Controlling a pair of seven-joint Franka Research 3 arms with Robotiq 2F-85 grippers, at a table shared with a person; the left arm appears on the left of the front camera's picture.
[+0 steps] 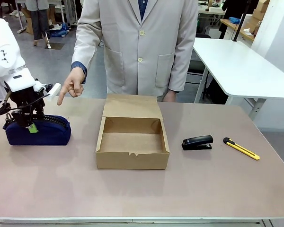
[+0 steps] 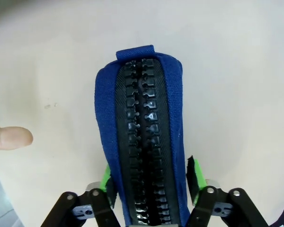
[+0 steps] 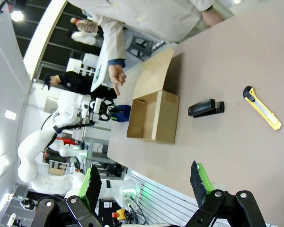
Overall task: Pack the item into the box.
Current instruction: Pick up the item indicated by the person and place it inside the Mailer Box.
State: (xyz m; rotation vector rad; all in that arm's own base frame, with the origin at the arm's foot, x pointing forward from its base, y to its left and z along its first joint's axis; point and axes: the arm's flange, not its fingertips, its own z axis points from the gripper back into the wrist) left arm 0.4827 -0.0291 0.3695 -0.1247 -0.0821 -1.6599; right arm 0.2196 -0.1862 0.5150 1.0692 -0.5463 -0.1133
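Your left pincer (image 1: 31, 124) stands over the navy pouch (image 1: 42, 132), which lies zip-up at the left side of the table (image 1: 203, 184), well apart from the cardboard box (image 1: 132, 161). In the left wrist view, the pincer (image 2: 151, 175) straddles the pouch (image 2: 146, 94), with one green pad (image 2: 104, 177) right at each blue flank. You cannot tell from the frames whether the pads already press the fabric or merely sit just beside it.

A person's hand (image 1: 72, 85) points down with one finger just beyond the pouch. A fingertip (image 2: 9, 138) shows at the edge of the left wrist view, apart from the fabric.

The box sits open at mid-table, with its flap lid (image 1: 131, 106) laid back toward the person. To its right lie a black stapler (image 1: 197, 142) and, farther right, a yellow utility knife (image 1: 241, 148).

Your right pincer (image 3: 144, 182) hangs high above the table with its jaws spread wide, released and gripping nothing.
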